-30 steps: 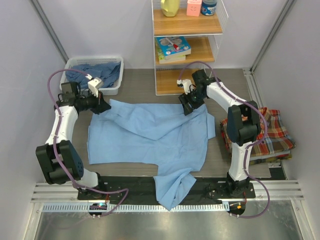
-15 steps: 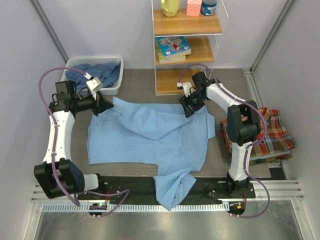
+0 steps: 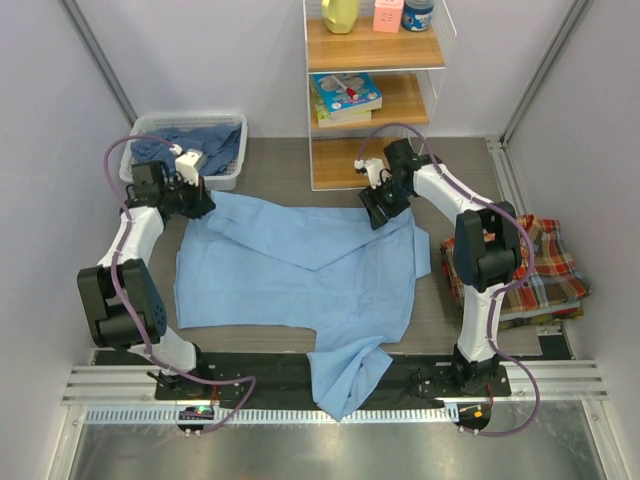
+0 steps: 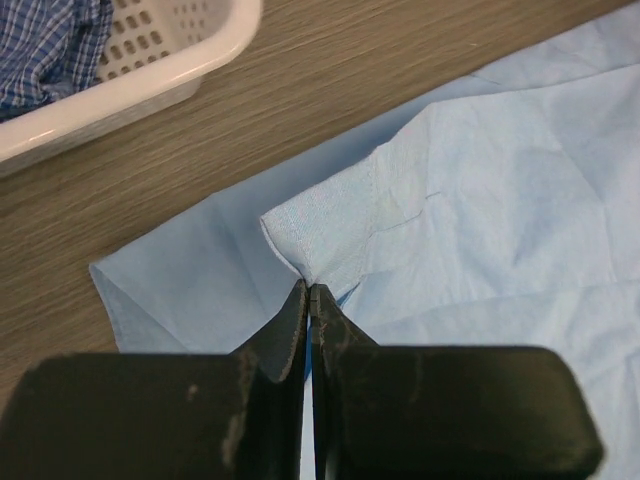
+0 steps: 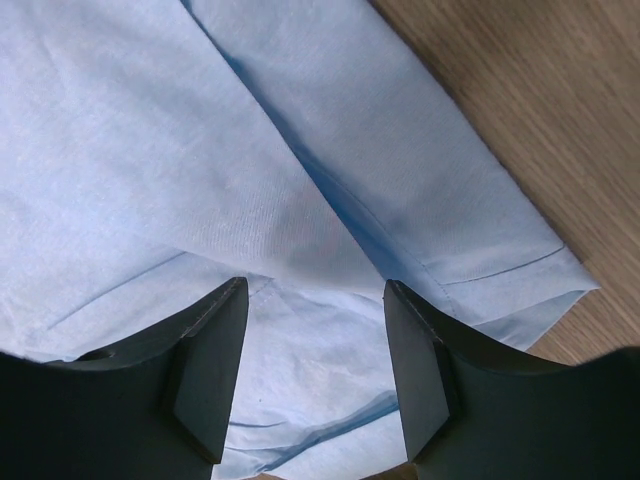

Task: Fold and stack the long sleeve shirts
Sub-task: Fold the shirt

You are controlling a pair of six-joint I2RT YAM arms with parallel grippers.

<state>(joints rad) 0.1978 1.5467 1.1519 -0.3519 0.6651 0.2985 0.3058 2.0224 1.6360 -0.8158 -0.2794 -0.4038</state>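
Observation:
A plain light blue shirt (image 3: 300,270) lies spread on the table, one sleeve hanging over the near edge. My left gripper (image 3: 200,200) is shut on a cuff edge of the shirt (image 4: 330,225) at its far left corner, well above the table. My right gripper (image 3: 378,213) is open just above the shirt's far right corner (image 5: 300,200), holding nothing. A folded red-yellow-blue plaid shirt (image 3: 545,265) lies at the right. Darker blue shirts (image 3: 190,145) fill the white basket.
The white basket (image 3: 222,180) stands at the back left, close behind my left gripper; its rim shows in the left wrist view (image 4: 130,85). A wooden shelf unit (image 3: 375,95) with books and bottles stands at the back, just behind my right gripper.
My left gripper rose a little to the right with the cuff, then came back toward the basket and lower, laying the sleeve flatter. The right gripper has stayed in place.

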